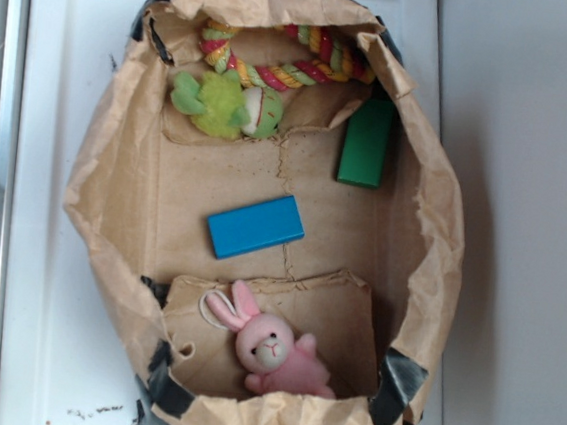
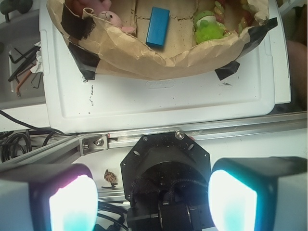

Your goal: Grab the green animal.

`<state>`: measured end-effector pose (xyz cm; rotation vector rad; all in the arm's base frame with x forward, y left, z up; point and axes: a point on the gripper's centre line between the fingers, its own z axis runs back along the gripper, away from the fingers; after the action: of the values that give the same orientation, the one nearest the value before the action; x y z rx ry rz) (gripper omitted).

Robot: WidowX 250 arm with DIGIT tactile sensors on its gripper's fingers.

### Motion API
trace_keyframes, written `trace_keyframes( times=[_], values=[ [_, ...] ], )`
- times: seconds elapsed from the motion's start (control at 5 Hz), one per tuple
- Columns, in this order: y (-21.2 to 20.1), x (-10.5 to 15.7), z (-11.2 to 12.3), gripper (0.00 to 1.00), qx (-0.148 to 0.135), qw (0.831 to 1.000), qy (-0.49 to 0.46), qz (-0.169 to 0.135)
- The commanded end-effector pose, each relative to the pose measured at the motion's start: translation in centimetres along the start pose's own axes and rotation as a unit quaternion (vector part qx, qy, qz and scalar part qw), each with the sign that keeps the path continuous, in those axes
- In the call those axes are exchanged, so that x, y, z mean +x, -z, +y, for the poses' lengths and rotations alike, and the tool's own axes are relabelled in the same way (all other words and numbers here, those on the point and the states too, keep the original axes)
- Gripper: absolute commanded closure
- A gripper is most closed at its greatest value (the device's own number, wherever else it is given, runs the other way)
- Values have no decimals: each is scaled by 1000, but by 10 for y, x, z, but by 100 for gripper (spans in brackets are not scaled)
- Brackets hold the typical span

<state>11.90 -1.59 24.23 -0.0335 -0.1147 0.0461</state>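
Clearly, most of the risk is carried by the crumpled brown paper bag point(image 1: 105, 185) lying open on the white plastic bench tray point(image 1: 63, 101): its creased, rolled walls stand up around everything, and a descending hand could be snagged on the rim, so that the bag is dragged or crushed. A torn paper flap point(image 1: 313, 115) lies beside the target, and it could be pinched along with the toy.

Next, at 12 o'clock in the bag, a braided rope toy in red, yellow and green point(image 1: 277, 66) is pressed against the green animal point(image 1: 224, 104), a fuzzy lime-green plush with leaf-like limbs and a whitish patch, found at about 11 o'clock. Since the two touch, the rope could be taken by mistake, and the soft pile could slip from a shallow grip.

A smooth blue rectangular block point(image 1: 255, 226) lies at the centre, a flat dark-green block point(image 1: 367, 142) leans at 2 o'clock, and a pink plush bunny point(image 1: 275, 352) sits at 6 o'clock; all are well apart from the target.

The hand point(image 2: 153, 197) is seen in the wrist view with its fingers spread wide, empty, outside the bag.
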Motion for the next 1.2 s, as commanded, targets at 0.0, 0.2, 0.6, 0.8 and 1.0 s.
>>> trace_keyframes(
  times=[0.0,0.2,0.6,0.8,1.0],
  values=[
    [0,0,0,0,0,1000,0,0],
    [7,41,-2,0,-7,1000,-11,-10],
    [43,98,-1,0,14,999,17,-30],
    [61,124,7,0,22,996,59,-59],
    [72,143,14,0,17,993,91,-75]
  ],
)
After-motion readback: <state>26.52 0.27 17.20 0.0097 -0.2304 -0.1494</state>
